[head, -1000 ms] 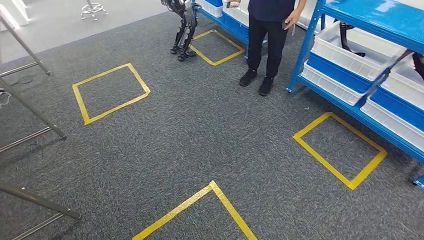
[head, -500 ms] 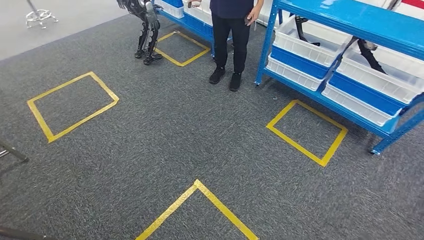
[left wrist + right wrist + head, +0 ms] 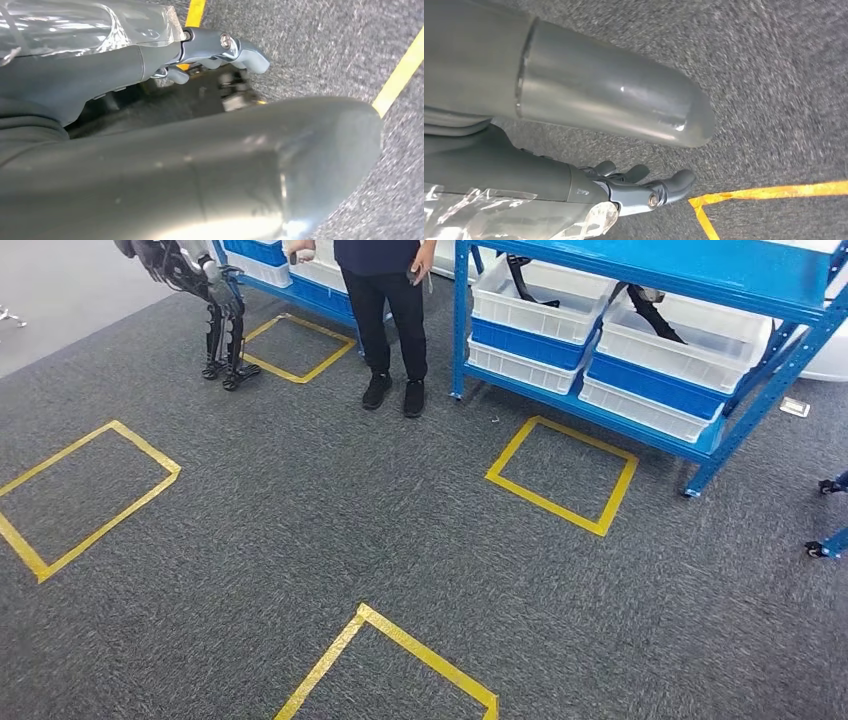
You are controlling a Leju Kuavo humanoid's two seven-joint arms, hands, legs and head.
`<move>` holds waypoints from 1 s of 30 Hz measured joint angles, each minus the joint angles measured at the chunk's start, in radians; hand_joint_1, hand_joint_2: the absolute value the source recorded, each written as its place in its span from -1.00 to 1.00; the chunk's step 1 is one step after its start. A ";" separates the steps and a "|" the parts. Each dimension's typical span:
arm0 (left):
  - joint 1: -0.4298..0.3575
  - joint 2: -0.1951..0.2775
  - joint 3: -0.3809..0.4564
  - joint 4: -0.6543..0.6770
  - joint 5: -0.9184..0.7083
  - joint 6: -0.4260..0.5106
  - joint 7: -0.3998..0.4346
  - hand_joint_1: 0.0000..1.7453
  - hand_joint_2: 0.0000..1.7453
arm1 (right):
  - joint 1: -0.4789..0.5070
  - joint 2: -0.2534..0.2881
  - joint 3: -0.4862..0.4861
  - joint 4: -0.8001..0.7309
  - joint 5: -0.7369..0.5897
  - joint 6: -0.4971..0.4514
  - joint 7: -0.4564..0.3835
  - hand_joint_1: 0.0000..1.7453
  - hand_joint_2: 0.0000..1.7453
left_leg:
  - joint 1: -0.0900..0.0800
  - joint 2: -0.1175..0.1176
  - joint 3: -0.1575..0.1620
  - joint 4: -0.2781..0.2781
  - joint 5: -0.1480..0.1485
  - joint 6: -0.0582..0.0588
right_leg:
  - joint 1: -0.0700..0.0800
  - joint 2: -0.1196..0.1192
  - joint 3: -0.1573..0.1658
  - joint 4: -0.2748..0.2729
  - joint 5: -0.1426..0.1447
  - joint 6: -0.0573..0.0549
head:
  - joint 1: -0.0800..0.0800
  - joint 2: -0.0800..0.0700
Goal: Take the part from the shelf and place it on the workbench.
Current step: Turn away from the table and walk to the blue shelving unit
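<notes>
Blue shelf [image 3: 640, 260] seen at one o'clock, dark part [image 3: 655, 315] lying in white bin [image 3: 690, 340]. Left hand [image 3: 220, 52] and right hand [image 3: 644, 190] hung empty, fingers loosely apart. Yellow floor square [image 3: 560, 475] best squared up to before reaching.

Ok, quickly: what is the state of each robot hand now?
Left robot hand: open, holding nothing.
Right robot hand: open, holding nothing.

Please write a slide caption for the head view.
Blue shelf with white bins, a person beside it, yellow floor squares.
</notes>
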 joint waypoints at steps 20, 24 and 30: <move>0.006 0.000 0.000 0.001 0.044 -0.019 -0.018 -1.00 -1.00 | -0.033 0.013 0.002 -0.003 0.263 0.001 0.223 -1.00 -1.00 | 0.004 0.018 0.072 -0.199 0.127 0.042 | -0.002 -0.007 -0.103 0.225 -0.079 0.052 | 0.005 0.000; 0.005 0.000 0.000 0.001 0.060 -0.022 -0.023 -1.00 -1.00 | -0.041 0.035 -0.001 -0.016 0.326 0.002 0.289 -1.00 -1.00 | -0.006 0.047 0.079 -0.195 0.119 0.024 | 0.005 -0.061 0.005 0.013 -0.014 0.035 | 0.005 0.000; 0.003 0.000 0.004 0.001 0.097 -0.031 -0.036 -1.00 -1.00 | -0.041 0.066 -0.007 -0.039 0.377 0.002 0.327 -1.00 -1.00 | 0.004 0.000 0.019 -0.045 0.023 -0.009 | 0.004 -0.009 -0.003 0.008 -0.003 -0.003 | 0.005 0.000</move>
